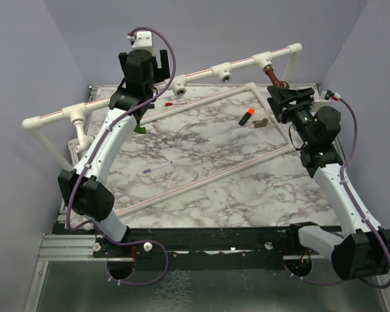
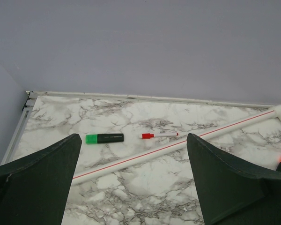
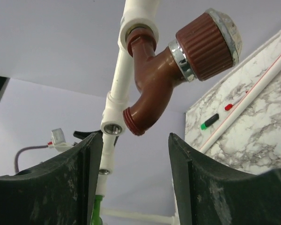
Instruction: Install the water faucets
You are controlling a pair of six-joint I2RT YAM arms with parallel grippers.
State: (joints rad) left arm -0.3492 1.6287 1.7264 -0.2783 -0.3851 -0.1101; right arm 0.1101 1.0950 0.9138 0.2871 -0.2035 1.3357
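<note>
The dark reddish-brown faucet (image 1: 277, 78) hangs from the right tee of the raised white pipe rail (image 1: 201, 73). In the right wrist view this faucet (image 3: 157, 89) shows with its ribbed knob to the right and its spout mouth down. My right gripper (image 1: 288, 92) is open just below it, fingers (image 3: 201, 178) apart and touching nothing. The green faucet (image 1: 139, 129) shows under my left arm, and in the right wrist view (image 3: 96, 211) it sits further along the rail. My left gripper (image 1: 145, 70) is open and empty (image 2: 133, 136) above the back of the table. The white faucet hangs from the left tee of the rail.
Two rail tees (image 1: 222, 69) (image 1: 179, 82) have open sockets. An orange-and-black cylinder (image 1: 247, 117) and a grey-brown bent piece (image 1: 261, 122) lie on the marble table (image 1: 201, 169). A green-capped highlighter (image 2: 104, 138), a red-capped pen (image 2: 159, 135) and a thin white pipe (image 2: 178, 145) lie at the back.
</note>
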